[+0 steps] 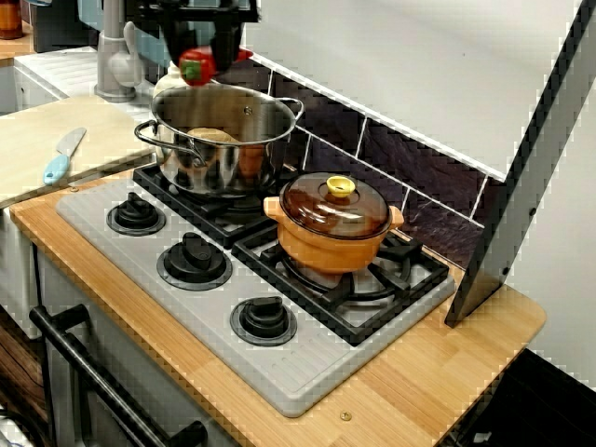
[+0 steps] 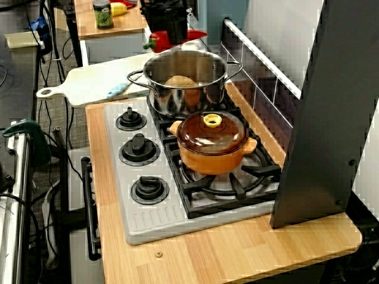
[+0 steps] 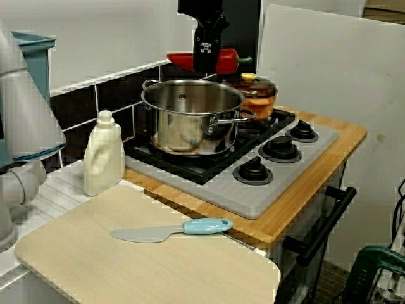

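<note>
In the front view of the stove, my dark gripper point(image 1: 199, 54) hangs just above the far rim of a steel pot point(image 1: 207, 173) and is shut on a red pepper point(image 1: 196, 68) with a green stem. From the cutting-board side, the pepper point(image 3: 228, 61) lies crosswise in the gripper point(image 3: 206, 56), sticking out on both sides. The high view shows the pepper point(image 2: 156, 41) over the pot's point(image 2: 177, 105) back edge. A tan, bread-like lump point(image 2: 180, 82) lies inside the pot. Beside the pot stands an orange casserole point(image 1: 331, 247) with a brown glass lid and yellow knob.
Three black knobs point(image 1: 194, 261) line the grey stove front. A pale cutting board point(image 3: 126, 266) carries a blue-handled knife point(image 3: 174, 230), with a white bottle point(image 3: 104, 155) behind it. A tall grey panel point(image 2: 331, 112) leans at the stove's far end. A tiled wall runs behind.
</note>
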{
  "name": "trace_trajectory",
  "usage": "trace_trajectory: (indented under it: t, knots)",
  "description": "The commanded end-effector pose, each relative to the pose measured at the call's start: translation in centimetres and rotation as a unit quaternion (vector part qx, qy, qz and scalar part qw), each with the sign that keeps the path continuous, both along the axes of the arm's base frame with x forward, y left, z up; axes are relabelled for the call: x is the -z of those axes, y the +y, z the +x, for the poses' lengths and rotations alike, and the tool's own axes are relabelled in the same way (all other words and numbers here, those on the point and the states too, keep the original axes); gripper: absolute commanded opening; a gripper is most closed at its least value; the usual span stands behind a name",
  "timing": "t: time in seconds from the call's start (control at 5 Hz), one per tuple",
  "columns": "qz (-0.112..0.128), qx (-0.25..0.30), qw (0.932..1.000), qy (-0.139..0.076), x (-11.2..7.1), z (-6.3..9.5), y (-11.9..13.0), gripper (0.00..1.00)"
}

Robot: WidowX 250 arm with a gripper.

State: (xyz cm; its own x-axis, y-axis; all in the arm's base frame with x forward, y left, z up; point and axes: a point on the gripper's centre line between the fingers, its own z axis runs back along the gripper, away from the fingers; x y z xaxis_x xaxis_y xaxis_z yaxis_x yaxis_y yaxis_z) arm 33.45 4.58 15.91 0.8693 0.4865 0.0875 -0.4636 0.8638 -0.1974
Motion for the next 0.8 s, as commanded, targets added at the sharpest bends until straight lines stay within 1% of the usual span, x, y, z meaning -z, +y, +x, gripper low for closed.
trace_trajectory:
  t: [0.0, 0.2, 0.4, 0.6]
  knots:
    - [0.004, -0.005, 0.9996, -0.029, -1.61, 2.00, 0.59, 0.00]
    - [0.005, -0.009, 0.9996, -0.027, -1.55, 2.59, 0.69, 0.00]
    - [0.005, -0.008, 0.9997, -0.024, -1.47, 2.58, 0.80, 0.09]
    - [0.005, -0.004, 0.9997, -0.024, -1.59, 2.30, 0.72, 0.49]
